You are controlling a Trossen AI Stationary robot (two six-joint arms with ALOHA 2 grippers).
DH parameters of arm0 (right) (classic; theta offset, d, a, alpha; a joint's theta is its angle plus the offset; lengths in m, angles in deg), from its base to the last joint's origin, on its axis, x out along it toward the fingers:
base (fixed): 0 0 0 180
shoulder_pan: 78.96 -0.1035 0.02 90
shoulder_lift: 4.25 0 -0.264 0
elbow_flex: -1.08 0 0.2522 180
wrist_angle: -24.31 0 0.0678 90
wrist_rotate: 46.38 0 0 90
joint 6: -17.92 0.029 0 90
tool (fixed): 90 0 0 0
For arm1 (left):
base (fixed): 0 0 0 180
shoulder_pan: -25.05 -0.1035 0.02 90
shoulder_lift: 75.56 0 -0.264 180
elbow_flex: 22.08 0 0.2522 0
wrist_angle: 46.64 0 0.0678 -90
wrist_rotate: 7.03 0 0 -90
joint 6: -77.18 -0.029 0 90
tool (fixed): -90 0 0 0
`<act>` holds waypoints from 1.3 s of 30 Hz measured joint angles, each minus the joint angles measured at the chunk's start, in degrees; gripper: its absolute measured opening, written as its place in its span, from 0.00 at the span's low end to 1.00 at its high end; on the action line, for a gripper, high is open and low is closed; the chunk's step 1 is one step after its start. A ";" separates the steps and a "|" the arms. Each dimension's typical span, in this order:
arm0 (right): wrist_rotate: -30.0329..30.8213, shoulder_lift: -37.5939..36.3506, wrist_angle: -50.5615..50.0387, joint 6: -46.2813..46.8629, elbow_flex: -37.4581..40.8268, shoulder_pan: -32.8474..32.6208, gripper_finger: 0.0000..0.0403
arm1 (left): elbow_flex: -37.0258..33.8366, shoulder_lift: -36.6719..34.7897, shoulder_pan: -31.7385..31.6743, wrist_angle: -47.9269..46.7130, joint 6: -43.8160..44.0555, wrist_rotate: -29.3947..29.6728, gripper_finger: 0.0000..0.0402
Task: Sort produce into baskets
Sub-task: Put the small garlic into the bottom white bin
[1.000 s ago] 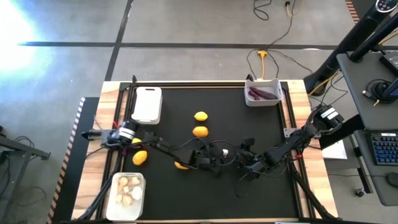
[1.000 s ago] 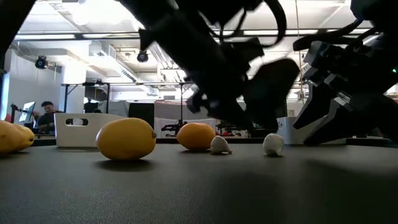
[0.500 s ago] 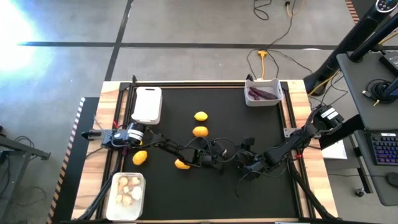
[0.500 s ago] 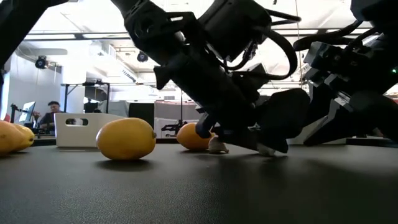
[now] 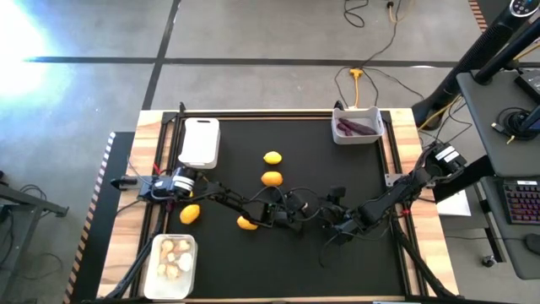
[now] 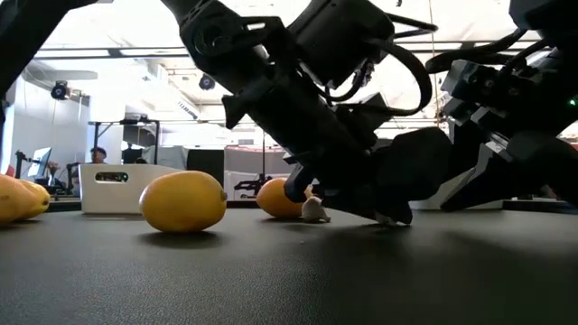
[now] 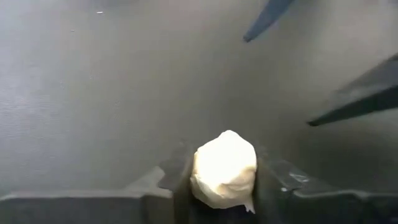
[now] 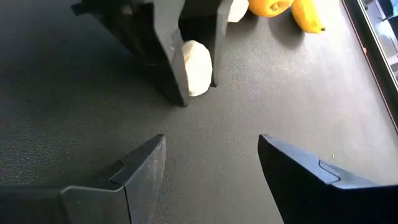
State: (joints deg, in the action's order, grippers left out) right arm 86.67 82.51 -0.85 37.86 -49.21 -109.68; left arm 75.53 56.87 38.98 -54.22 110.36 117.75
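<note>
My left gripper stands mid-table, shut on a whitish lumpy piece that lies on the black mat; the piece also shows in the right wrist view. My right gripper is open and empty, just to the right of it. A second whitish piece lies on the mat beside the left gripper. Several lemons lie on the mat. Three white baskets hold purple pieces, whitish pieces, and nothing. My left gripper pinches the whitish piece by its two opposite sides between its two fingers. The fingers come from above, slanting down from the table's left. The piece sits at table level between the fingertips; I cannot tell whether it is lifted.
Lemons lie at mid-table, near the left arm and just left of the left gripper. The two arms' grippers stand close together. Cables trail on the floor beyond the far edge.
My left gripper has gone down and toward the table's right edge, from above the mat onto the right one of the two whitish pieces, which now sits between its fingers. In the last half second it has kept still.
</note>
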 joint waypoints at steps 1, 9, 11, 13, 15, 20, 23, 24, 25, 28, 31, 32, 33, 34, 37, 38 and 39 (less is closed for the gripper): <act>0.00 0.00 0.01 0.00 0.00 0.00 0.62 | 0.00 -0.33 0.26 -0.05 -0.03 -1.08 0.23; 0.00 0.00 -0.15 0.37 0.00 0.00 0.62 | 2.60 -10.29 7.36 -15.57 1.74 -18.74 0.19; 0.00 0.00 -0.14 0.50 0.00 0.00 0.62 | 4.12 -13.14 10.27 -28.34 5.47 -19.06 0.19; 0.00 0.00 0.08 0.58 0.08 0.00 0.62 | 6.01 -15.63 13.50 -42.03 11.49 -20.85 0.19; 0.00 -0.02 0.59 0.66 0.09 0.00 0.62 | 8.17 -17.37 16.70 -55.96 19.98 -23.80 0.19; 0.02 -0.02 2.04 0.46 0.17 0.00 0.62 | 10.21 -20.42 25.78 -79.61 42.34 -32.53 0.19; 0.02 -0.02 3.38 -0.23 0.17 0.02 0.62 | 9.56 -21.17 31.21 -85.09 52.71 -37.12 0.19; 0.02 -0.02 3.69 -0.26 0.17 0.02 0.62 | 9.00 -21.14 32.85 -85.78 55.55 -39.06 0.19; 0.02 -0.02 3.87 -0.29 0.17 0.02 0.62 | 8.26 -21.04 34.33 -85.96 58.25 -40.57 0.19; 0.02 -0.02 4.08 -0.42 0.17 0.02 0.62 | 6.02 -21.04 37.84 -86.69 66.55 -44.86 0.19; 0.02 0.00 4.13 -0.42 0.17 0.02 0.62 | 5.15 -21.04 39.91 -86.37 70.81 -49.88 0.20; 0.02 0.00 4.25 -0.42 0.18 0.02 0.62 | 4.98 -21.04 40.28 -86.55 71.93 -50.86 0.20; 0.01 0.00 4.43 -0.42 0.19 0.02 0.62 | 4.74 -21.04 40.61 -86.75 72.76 -50.92 0.21; 0.01 0.00 4.48 -0.43 0.20 0.02 0.62 | 4.37 -21.04 40.82 -86.73 73.43 -50.78 0.22; 0.02 0.00 4.48 -0.42 0.20 0.02 0.62 | 2.49 -21.04 40.83 -86.78 75.48 -50.82 0.25; 0.02 0.00 4.50 -0.43 0.20 0.02 0.62 | 1.78 -21.01 40.83 -86.70 75.78 -50.81 0.26; 0.02 0.00 4.50 -0.44 0.20 0.02 0.62 | 0.87 -21.01 40.83 -86.68 75.85 -50.82 0.26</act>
State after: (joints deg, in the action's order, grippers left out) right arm 86.69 82.51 3.65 37.43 -49.02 -109.66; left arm 76.41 35.86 79.81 -140.91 186.22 66.94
